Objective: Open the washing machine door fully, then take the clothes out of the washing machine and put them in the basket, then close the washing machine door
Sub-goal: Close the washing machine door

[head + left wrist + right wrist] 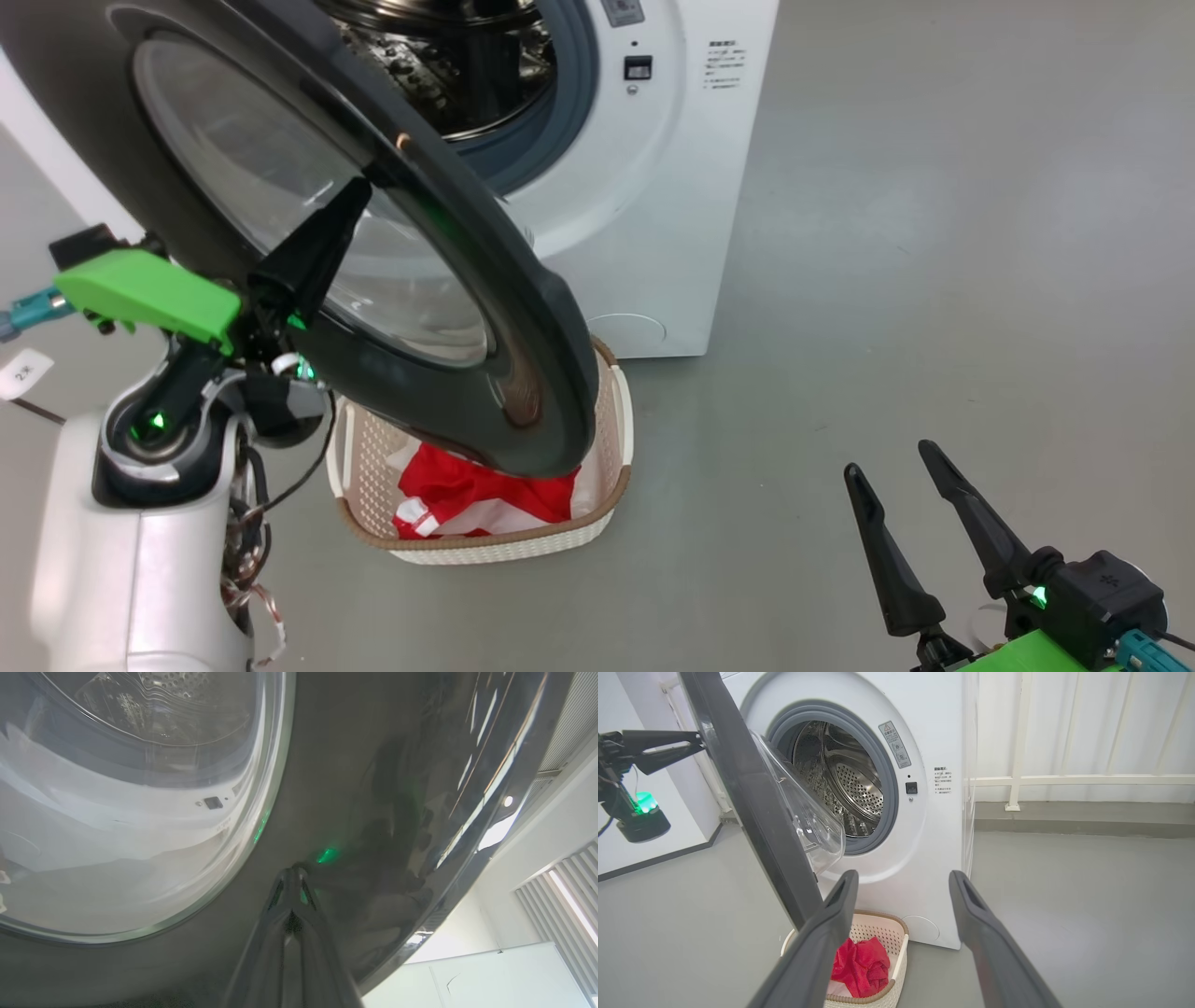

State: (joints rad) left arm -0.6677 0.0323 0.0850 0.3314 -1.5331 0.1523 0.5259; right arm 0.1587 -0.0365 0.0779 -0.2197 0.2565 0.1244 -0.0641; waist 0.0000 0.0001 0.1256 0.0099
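- My left gripper (pixel 355 196) has its jaws clenched together with nothing between them. The joined tips press on the outer face of the washing machine door (pixel 523 308).
- In the left wrist view, the contact spot is on the glossy black rim, just beside the edge of the clear glass bowl.
- The door stands partly open, swung out from the washing machine (pixel 653 187) at an angle. From my right wrist view I can see past it to the grey gasket and the steel drum.
- The basket (pixel 485 546) sits on the floor (pixel 934 280), close to the machine's lower front. In the head view the door's lower edge hangs over it.
- The clothes (pixel 467 490) lie inside the basket as a bunched red heap with some white showing. The door rim hides part of them from the head camera.
- My right gripper (pixel 889 459) is released, with its jaws spread wide and holding nothing.
- It hangs low at my right over bare floor, well apart from the basket, with its fingers pointing towards the machine's front.
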